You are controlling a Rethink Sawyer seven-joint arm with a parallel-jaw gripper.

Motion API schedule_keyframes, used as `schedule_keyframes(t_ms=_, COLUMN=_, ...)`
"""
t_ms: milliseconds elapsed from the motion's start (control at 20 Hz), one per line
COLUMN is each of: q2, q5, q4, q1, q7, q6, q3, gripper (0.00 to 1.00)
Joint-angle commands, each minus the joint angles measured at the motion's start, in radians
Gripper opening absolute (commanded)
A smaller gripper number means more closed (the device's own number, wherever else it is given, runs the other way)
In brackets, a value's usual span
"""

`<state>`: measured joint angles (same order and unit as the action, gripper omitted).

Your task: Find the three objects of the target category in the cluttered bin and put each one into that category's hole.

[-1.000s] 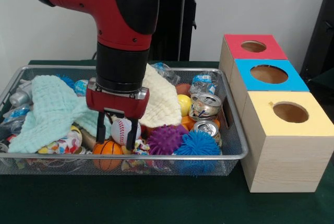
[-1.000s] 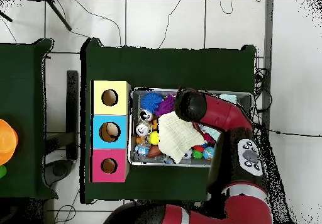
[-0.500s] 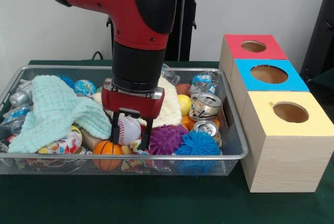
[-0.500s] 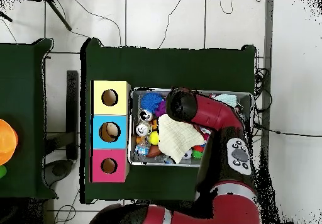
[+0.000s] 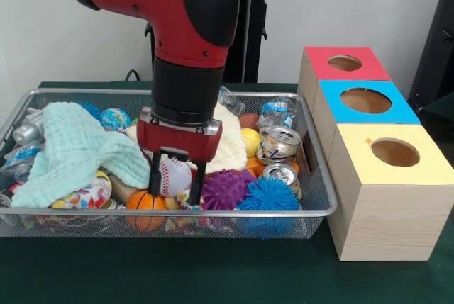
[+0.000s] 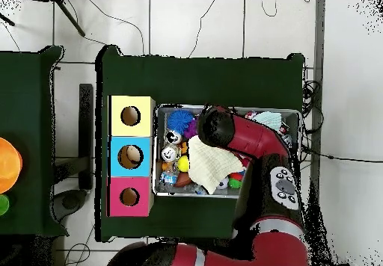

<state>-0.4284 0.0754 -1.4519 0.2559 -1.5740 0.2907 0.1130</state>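
Pincer [image 5: 176, 180] hangs low in the wire-mesh bin [image 5: 320, 198], fingers apart astride a baseball [image 5: 174, 174], toward the worktop's front edge.

A wide silver wire-mesh bin [image 6: 294, 115] is seen on a dark green table [image 6: 202, 76], just beside a row of three pale wooden boxes. Their round-holed tops are yellow [image 6: 120, 115], blue [image 6: 118, 157] and red [image 6: 117, 197]. The red and black arm [image 6: 250, 140] is stretched across the bin, above a cream waffle cloth [image 6: 209, 162]. A spiky blue ball [image 6: 177, 120] is lodged in the bin's corner nearest the yellow-topped box.
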Motion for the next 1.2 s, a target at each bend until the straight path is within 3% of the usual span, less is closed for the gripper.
schedule_keyframes(t_ms=50, q2=0.058, q5=0.020, q4=-0.086, q1=0.063, q7=-0.188, q6=-0.054, q3=-0.093, gripper=1.00)
schedule_keyframes(t_ms=250, q2=0.072, q5=0.004, q4=-0.080, q1=0.073, q7=-0.175, q6=-0.081, q3=-0.107, gripper=1.00)
schedule_keyframes(t_ms=600, q2=0.058, q5=-0.023, q4=-0.114, q1=0.031, q7=-0.198, q6=-0.155, q3=-0.064, gripper=1.00)
schedule_keyframes(t_ms=1000, q2=0.056, q5=0.007, q4=-0.129, q1=-0.034, q7=-0.247, q6=-0.216, q3=0.002, gripper=1.00)
schedule_keyframes(t_ms=1200, q2=0.031, q5=0.017, q4=-0.137, q1=-0.028, q7=-0.227, q6=-0.177, q3=-0.004, gripper=1.00)
